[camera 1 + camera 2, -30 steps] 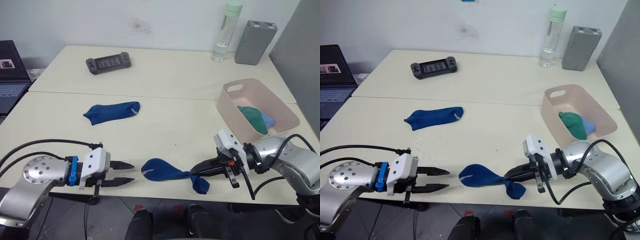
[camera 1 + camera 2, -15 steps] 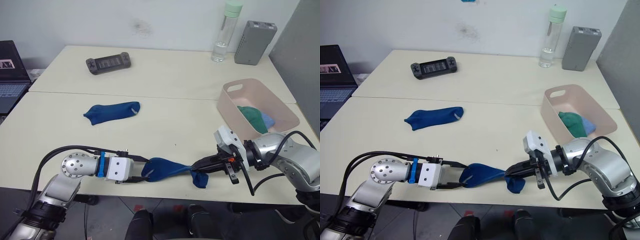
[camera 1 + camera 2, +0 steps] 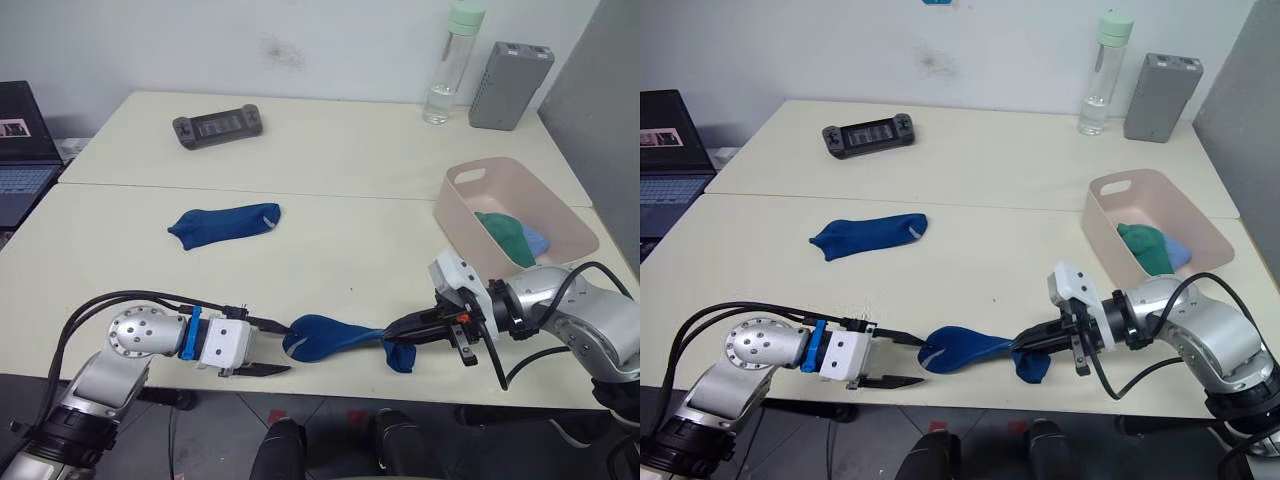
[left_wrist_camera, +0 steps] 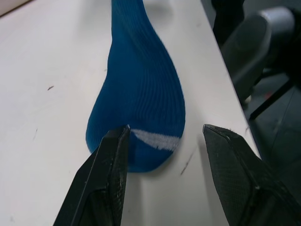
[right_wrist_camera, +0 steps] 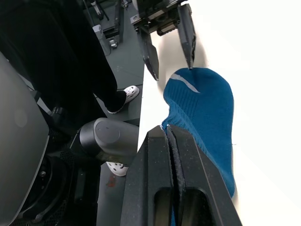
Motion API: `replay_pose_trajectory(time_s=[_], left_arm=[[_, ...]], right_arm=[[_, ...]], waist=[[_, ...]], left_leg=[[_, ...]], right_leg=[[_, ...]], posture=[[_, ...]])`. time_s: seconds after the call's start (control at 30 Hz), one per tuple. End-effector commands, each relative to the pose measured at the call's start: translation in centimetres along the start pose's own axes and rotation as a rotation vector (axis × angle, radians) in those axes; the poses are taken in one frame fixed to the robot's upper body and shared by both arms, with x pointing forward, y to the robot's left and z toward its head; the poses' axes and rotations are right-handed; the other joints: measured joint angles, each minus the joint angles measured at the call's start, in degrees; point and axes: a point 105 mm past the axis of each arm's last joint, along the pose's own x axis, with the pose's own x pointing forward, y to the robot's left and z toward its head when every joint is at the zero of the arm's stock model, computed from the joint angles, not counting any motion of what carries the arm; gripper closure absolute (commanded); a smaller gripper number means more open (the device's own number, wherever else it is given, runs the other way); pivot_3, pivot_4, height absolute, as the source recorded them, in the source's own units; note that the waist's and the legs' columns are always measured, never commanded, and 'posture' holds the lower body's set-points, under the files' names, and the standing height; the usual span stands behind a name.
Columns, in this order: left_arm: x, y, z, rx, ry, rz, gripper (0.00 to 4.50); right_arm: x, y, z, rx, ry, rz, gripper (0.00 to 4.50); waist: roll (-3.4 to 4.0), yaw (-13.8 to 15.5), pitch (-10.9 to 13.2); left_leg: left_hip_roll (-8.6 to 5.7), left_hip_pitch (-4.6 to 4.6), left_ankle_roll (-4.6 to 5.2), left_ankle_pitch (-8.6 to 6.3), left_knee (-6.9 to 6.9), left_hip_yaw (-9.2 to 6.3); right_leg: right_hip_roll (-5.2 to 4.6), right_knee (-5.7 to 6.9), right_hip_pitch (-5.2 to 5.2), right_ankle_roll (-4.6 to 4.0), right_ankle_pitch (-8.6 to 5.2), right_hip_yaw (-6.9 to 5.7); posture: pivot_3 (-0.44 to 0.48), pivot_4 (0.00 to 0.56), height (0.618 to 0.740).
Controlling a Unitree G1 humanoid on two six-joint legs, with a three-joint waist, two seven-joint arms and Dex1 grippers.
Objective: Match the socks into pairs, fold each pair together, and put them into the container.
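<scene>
A dark blue sock [image 3: 335,337] lies at the table's front edge, its cuff end drooping from my right gripper. My right gripper [image 3: 386,340] is shut on the sock near that cuff end; the pinch shows in the right wrist view [image 5: 168,130]. My left gripper [image 3: 285,348] is open at the sock's white-marked toe [image 4: 155,140], one finger [image 4: 117,141] over the toe's edge. A second dark blue sock [image 3: 225,222] lies flat at mid-left. The pink container [image 3: 455,215] at the right holds a green sock [image 3: 505,235] and a light blue sock [image 3: 537,240].
A black game controller [image 3: 217,125] lies at the back left. A water bottle [image 3: 445,70] and a grey box [image 3: 510,70] stand at the back right. A laptop [image 3: 20,150] sits beyond the table's left side.
The left gripper reached right to the sock's toe, then drew back slightly so its tips sit at the toe's end. The right gripper stays shut on the sock.
</scene>
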Motion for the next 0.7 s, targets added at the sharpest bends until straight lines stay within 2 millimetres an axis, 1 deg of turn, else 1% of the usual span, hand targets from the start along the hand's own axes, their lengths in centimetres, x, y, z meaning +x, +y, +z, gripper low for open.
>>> replay_pose_trajectory(time_s=[0.03, 0.17, 0.2, 0.23, 0.43, 0.53, 0.63, 0.7], left_arm=[[1.0, 0.6, 0.1, 0.065, 0.000, 0.025, 1.94], [1.6, 0.7, 0.0, 0.088, 0.006, 0.032, 1.94], [1.5, 0.8, 0.2, 0.079, -0.007, 0.040, 2.32], [1.5, 0.8, 0.2, 0.077, -0.014, 0.038, 2.52], [0.6, 0.6, 0.3, 0.065, -0.025, 0.034, 4.45], [0.3, 0.6, 0.4, 0.052, -0.032, 0.038, 4.48], [-0.1, 0.9, 1.0, -0.001, -0.059, 0.087, 4.48], [-1.1, 1.3, 2.5, -0.085, -0.105, 0.132, 4.48]], right_arm=[[-0.1, 0.3, 0.8, -0.029, -0.010, 0.013, 4.50], [-0.1, 0.3, 0.8, -0.032, -0.006, 0.014, 4.50], [-0.1, 0.3, 0.8, -0.032, -0.004, 0.013, 4.50], [-0.2, 0.2, 0.8, -0.032, -0.002, 0.012, 4.50], [-0.2, 0.1, 0.4, -0.038, 0.009, 0.002, 4.50], [-0.2, 0.1, 0.2, -0.049, 0.015, -0.001, 4.50], [0.0, 0.1, 0.4, -0.067, 0.003, 0.002, 4.50], [0.2, 0.2, 0.6, -0.087, 0.000, 0.006, 4.50]], waist=[[0.00, 0.0, 0.0], [0.00, 0.1, 0.0], [0.00, 0.0, 0.0], [0.00, 0.0, 0.0], [0.00, 0.0, 0.0], [0.00, 0.0, 0.0], [0.00, -0.2, 0.0], [-0.03, -0.3, 0.0]], left_leg=[[0.00, 0.00, 0.00, 0.00, 0.01, 0.00], [0.00, -0.01, 0.00, 0.00, 0.01, 0.00], [0.00, -0.01, 0.00, 0.00, 0.00, -0.01], [0.00, -0.01, 0.00, 0.00, 0.00, -0.01], [0.00, 0.00, 0.00, 0.00, 0.01, -0.01], [0.00, 0.00, 0.00, 0.00, 0.01, -0.01], [0.01, -0.01, 0.00, 0.00, 0.00, -0.01], [0.01, -0.01, 0.00, 0.00, 0.00, -0.02]], right_leg=[[0.00, 0.00, 0.00, 0.00, 0.00, 0.00], [0.00, 0.00, 0.00, -0.04, 0.03, 0.00], [0.00, 0.00, 0.00, -0.06, 0.04, 0.00], [0.00, 0.00, 0.00, -0.07, 0.05, 0.00], [0.00, 0.02, 0.00, -0.03, 0.02, 0.00], [0.00, 0.02, 0.00, -0.02, 0.01, 0.00], [0.00, 0.02, 0.00, -0.02, 0.02, 0.00], [0.00, 0.03, -0.01, -0.01, 0.01, -0.01]], posture=[[0.000, 0.150, 0.740], [0.000, 0.150, 0.740], [0.000, 0.150, 0.740], [0.000, 0.150, 0.740], [0.000, 0.150, 0.740], [0.000, 0.150, 0.740], [0.000, 0.150, 0.740], [0.000, 0.150, 0.740]])
